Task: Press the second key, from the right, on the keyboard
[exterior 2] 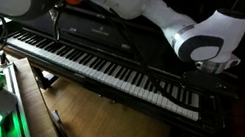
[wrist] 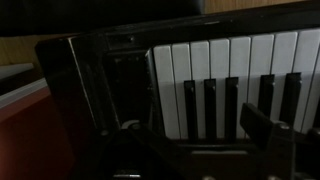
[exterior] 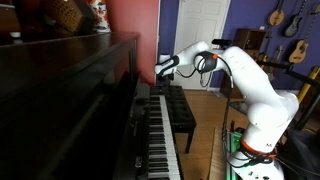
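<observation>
The keyboard (exterior: 160, 135) is a long row of white and black keys in a dark glossy upright piano (exterior: 60, 100). It also runs across an exterior view (exterior 2: 102, 70). My gripper (exterior: 160, 70) hovers over the keyboard's far end, a little above the keys, and is dark and hard to make out in an exterior view (exterior 2: 212, 76). In the wrist view the last white and black keys (wrist: 230, 70) lie just beyond my two fingers (wrist: 205, 140), which stand apart with nothing between them. The piano's dark end block (wrist: 110, 90) is beside the last key.
A black padded bench (exterior: 180, 115) stands in front of the piano on a wood floor. Guitars (exterior: 285, 20) hang on the back wall near a white door (exterior: 205, 30). The robot's base (exterior: 250, 150) is beside the bench.
</observation>
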`<action>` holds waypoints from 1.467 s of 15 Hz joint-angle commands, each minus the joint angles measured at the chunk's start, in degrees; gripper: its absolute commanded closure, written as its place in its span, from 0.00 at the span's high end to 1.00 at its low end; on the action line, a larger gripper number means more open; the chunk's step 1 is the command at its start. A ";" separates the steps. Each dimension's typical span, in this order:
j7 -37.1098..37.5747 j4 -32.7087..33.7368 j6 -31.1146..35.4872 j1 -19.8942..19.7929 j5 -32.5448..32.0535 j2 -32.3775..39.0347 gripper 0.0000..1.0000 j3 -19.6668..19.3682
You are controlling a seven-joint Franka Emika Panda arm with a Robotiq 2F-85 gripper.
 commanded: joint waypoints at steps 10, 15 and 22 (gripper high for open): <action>-1.68 -22.53 0.18 1.41 0.38 -17.61 1.00 -1.03; -1.77 -30.55 3.83 1.99 0.10 -24.89 1.00 -2.47; -1.01 -40.19 8.30 2.99 -0.22 -33.69 1.00 -5.41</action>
